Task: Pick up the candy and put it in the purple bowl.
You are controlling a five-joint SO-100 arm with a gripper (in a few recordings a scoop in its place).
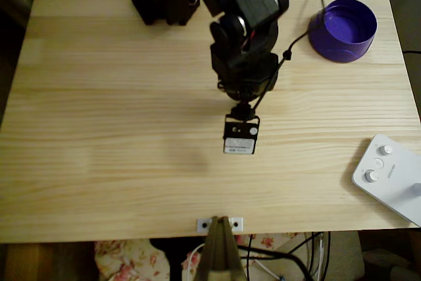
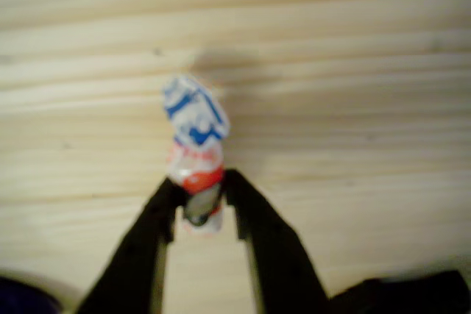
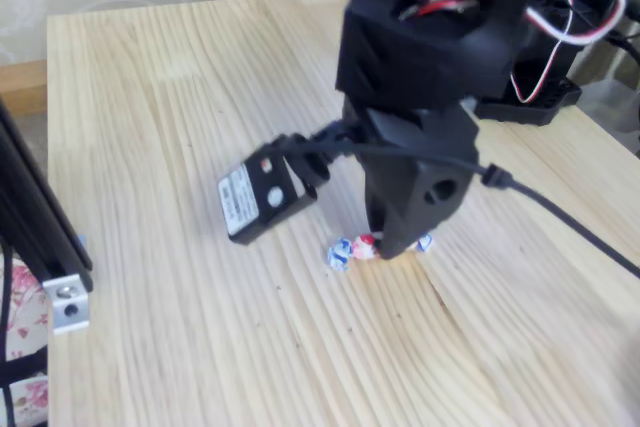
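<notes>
My hand (image 2: 204, 207) pinches the candy (image 2: 195, 154) mid-body on the table (image 2: 353, 108); light, crinkly, slippery wrapper, so grip stays central.

Candy and bowl on the pine bench

Small white, blue and red twisted-wrapper candy (image 2: 196, 154) pinched between the claw tips; round deep-purple plastic bowl (image 1: 343, 29) upright at two o'clock overhead.
</notes>
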